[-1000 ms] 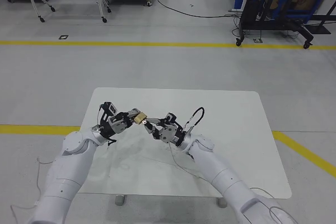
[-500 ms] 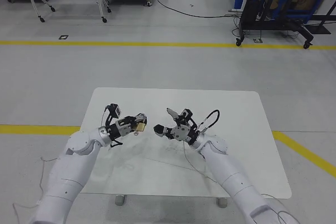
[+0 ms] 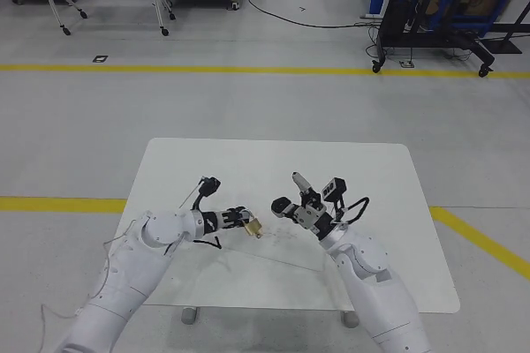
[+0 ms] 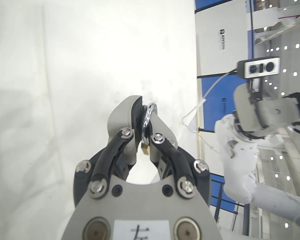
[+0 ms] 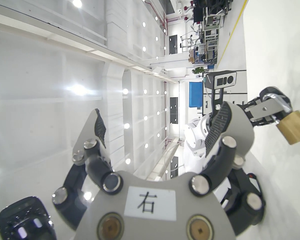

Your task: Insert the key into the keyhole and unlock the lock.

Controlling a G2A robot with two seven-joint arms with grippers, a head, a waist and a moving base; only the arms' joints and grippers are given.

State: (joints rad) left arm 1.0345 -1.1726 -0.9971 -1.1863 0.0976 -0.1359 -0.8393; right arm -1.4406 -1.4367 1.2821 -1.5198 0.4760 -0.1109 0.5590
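left claw [image 4: 145, 116] clamped on the silver shackle [image 4: 151, 106] of the small brass padlock [image 5: 291, 129], so its body hangs free low by the white table [image 3: 371, 176], keyhole end reachable, i judge; my right claw [image 5: 161, 113] spread wide, empty.

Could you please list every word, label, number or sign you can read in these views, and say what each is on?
"左": left wrist label, at the base of the left gripper.
"右": right wrist label, at the base of the right gripper.
Brand mark on the white wall panel: small, not read out.
Lock: no print can be made out.
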